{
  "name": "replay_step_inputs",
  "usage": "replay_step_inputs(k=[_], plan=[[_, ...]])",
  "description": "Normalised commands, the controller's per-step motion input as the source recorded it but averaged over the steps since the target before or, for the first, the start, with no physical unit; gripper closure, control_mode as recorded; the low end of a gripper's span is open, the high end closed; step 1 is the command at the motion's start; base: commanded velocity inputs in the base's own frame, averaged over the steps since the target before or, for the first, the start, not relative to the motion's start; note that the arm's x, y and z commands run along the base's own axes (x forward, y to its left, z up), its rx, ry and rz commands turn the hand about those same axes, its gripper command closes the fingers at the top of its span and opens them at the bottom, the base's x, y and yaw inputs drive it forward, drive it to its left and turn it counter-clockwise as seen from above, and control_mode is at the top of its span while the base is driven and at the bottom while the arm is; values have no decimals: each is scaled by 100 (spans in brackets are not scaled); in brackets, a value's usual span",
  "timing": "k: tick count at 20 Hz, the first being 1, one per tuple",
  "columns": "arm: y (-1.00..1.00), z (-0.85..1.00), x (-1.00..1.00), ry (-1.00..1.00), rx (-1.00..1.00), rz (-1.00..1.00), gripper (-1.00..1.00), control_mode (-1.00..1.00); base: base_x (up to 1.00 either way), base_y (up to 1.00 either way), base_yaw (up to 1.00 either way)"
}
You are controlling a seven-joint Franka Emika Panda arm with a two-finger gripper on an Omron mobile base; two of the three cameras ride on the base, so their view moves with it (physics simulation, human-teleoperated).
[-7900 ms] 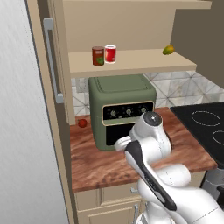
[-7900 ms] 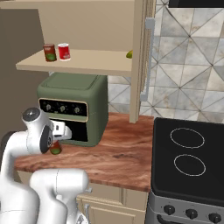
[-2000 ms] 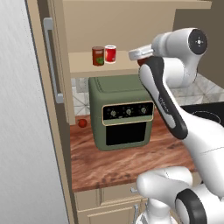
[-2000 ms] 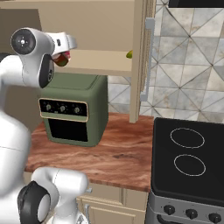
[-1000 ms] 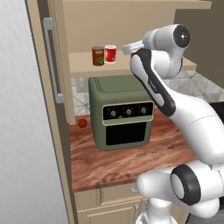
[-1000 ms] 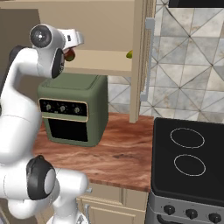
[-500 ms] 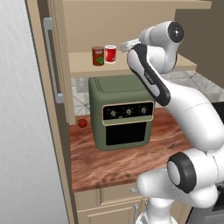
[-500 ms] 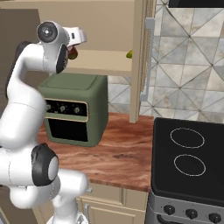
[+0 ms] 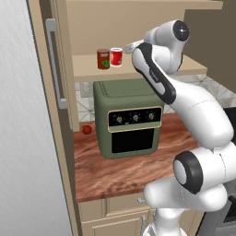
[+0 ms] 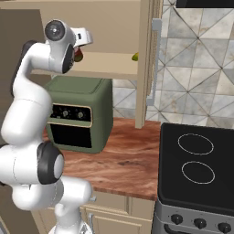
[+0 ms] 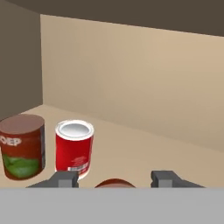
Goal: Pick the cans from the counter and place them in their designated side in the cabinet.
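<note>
The gripper sits at the bottom centre of the hand view, its 2 fingers narrowed around a reddish-brown round top between them; what that thing is cannot be told for sure. In the left base view the hand is at the upper centre, up at the shelf of the cabinet. In the right base view the hand is at the upper left.

2 cans stand upright on the shelf at the left of the hand view: a red can with a white top, and just left of it a brown can with a green patch. In the left base view the red can and the brown can stand side by side above the green oven.

A small red fruit lies on the counter at the left centre of that view, beside the oven.
</note>
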Motion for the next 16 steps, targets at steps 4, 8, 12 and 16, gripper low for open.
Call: replay_step_inputs(k=[4,8,12,16], plan=[[0,-8,15,2,0,1,100,-100,0,0,0],[0,-7,14,3,0,0,100,-100,0,0,0],[0,-8,14,3,0,0,100,-100,0,0,0],[2,-9,15,4,0,0,100,-100,0,0,0]])
